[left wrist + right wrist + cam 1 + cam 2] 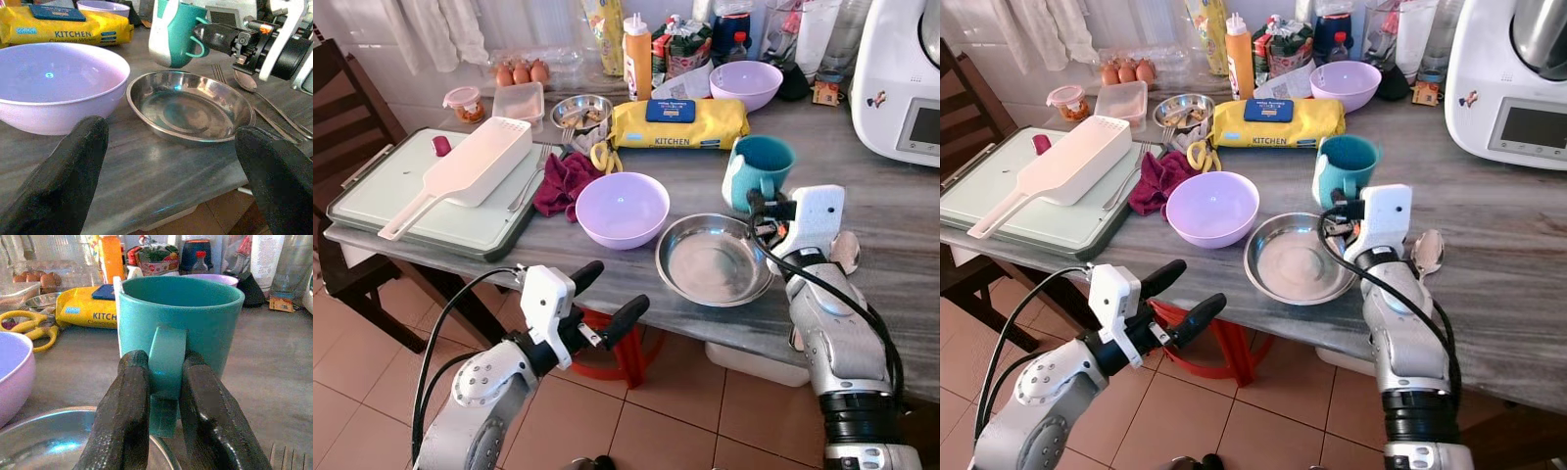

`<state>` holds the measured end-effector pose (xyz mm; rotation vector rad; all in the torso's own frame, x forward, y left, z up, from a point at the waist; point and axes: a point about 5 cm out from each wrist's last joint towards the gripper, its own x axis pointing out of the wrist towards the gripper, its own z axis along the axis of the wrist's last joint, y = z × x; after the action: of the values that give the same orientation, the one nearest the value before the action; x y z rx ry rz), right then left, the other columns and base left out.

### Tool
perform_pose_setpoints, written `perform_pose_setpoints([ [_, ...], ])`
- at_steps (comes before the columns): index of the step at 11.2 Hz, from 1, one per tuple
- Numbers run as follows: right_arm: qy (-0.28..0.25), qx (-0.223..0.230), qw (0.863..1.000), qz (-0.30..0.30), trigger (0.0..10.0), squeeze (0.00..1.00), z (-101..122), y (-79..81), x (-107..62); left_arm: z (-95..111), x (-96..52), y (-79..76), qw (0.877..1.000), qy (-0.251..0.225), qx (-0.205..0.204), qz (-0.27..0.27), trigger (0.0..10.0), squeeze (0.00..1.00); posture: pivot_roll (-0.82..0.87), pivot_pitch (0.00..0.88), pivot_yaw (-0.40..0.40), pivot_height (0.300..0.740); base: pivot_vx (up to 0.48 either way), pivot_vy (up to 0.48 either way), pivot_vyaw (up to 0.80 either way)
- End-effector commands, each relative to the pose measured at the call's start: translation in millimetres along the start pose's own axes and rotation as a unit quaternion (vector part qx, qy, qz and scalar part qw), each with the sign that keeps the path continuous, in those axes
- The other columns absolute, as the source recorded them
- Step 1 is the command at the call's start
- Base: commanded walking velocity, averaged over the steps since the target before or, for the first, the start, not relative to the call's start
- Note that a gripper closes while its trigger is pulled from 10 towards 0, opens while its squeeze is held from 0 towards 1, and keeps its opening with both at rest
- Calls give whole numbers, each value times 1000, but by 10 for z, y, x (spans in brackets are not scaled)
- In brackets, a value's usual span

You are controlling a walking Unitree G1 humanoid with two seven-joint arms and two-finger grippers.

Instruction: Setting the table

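The left tool (605, 294) hangs off the near edge of the table (920, 206), fingers spread wide and empty, at seven o'clock of the purple bowl (622, 208); leave it parked there. The steel dish (713, 259) sits just right of that bowl. The right tool (166, 396) is clamped on the handle of the teal mug (759, 168), which stands upright at one o'clock of the dish. Keep the mug level, move it clear of the dish rim, and avoid the spoon (1427, 251) at the dish's three o'clock.
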<state>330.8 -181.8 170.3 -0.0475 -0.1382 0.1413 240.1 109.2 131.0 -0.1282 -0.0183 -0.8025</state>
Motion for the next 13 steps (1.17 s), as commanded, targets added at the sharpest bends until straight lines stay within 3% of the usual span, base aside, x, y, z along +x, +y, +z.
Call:
perform_pose_setpoints([
  [1, -14, -2, 1000, 14, 10000, 0, 66, 13, 41, 52, -24, 13, 1000, -3, 8, -1, 10000, 0, -64, 140, 111, 740, 0, 0, 0],
  [10, 11, 0, 1000, 20, 10000, 0, -122, -120, 16, 70, 9, -18, 1000, -11, 1, -12, 10000, 0, -64, 141, 111, 740, 0, 0, 0],
  [11, 12, 0, 1000, 20, 10000, 529, -132, -123, 11, 65, 11, -16, 1000, -10, 1, -11, 10000, 0, -65, 142, 112, 740, 0, 0, 0],
  [12, 13, 0, 1000, 19, 10000, 922, -148, -122, 1, 55, 10, -13, 1000, -9, 1, -10, 10000, 0, -64, 141, 114, 740, 0, 0, 0],
  [13, 13, -1, 1000, 19, 10000, 969, -154, -122, 2, 49, 11, -12, 1000, -9, 1, -10, 10000, 0, -63, 141, 114, 740, 0, 0, 0],
])
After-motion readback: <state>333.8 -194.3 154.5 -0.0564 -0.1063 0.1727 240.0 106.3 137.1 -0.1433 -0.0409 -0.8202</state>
